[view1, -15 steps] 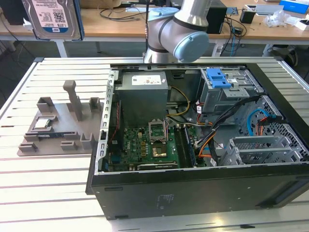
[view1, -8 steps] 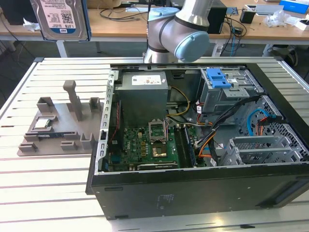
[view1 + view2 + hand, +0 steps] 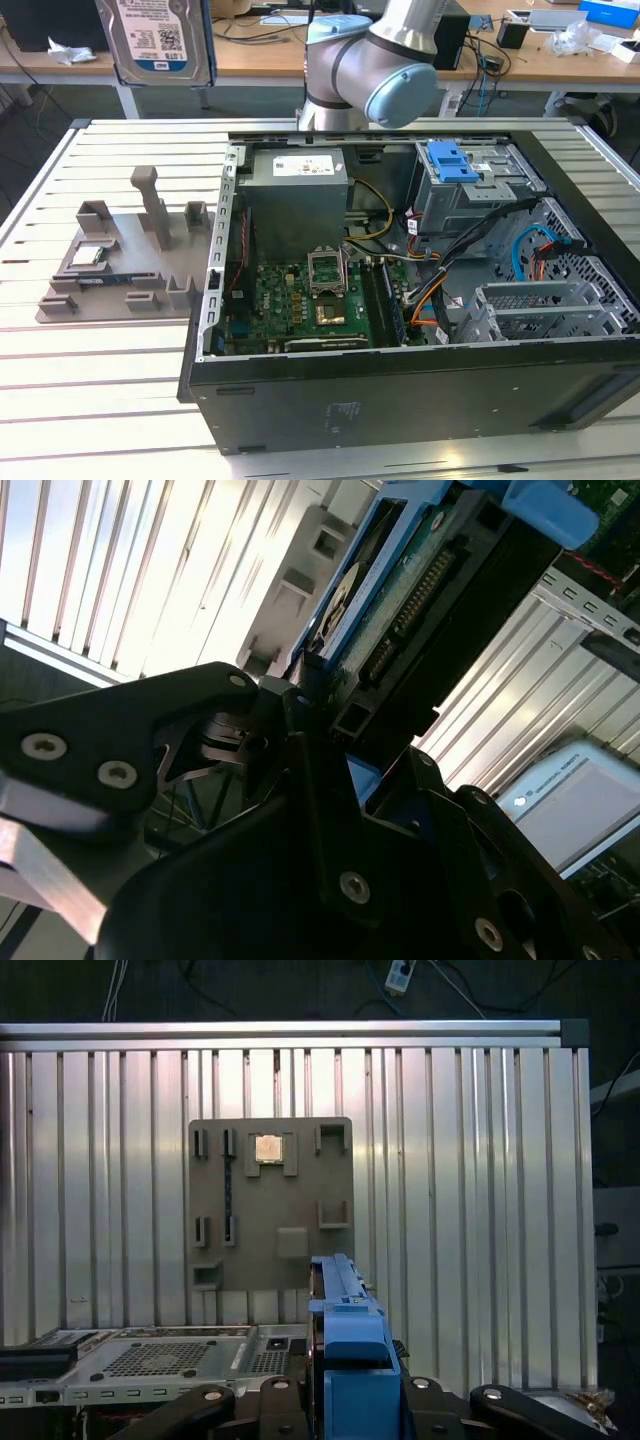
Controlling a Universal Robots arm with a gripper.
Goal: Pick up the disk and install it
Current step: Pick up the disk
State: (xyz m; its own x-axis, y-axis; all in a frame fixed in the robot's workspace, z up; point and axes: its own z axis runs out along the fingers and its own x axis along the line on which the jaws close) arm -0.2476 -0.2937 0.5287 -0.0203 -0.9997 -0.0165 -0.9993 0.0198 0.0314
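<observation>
Slatted aluminium table (image 3: 100,400), open computer case (image 3: 400,400), gripper (image 3: 320,715) clamped on disk (image 3: 155,40), white-and-blue label (image 3: 150,30).

open computer case (image 3: 400,400) on slatted table (image 3: 100,400); grey fixture plate (image 3: 125,262) beside it holds small square chip (image 3: 86,256)

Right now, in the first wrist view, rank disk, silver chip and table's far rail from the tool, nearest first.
1. Disk, clamped in the tool.
2. Silver chip, on the gray plate.
3. Far rail, beyond the plate.
</observation>
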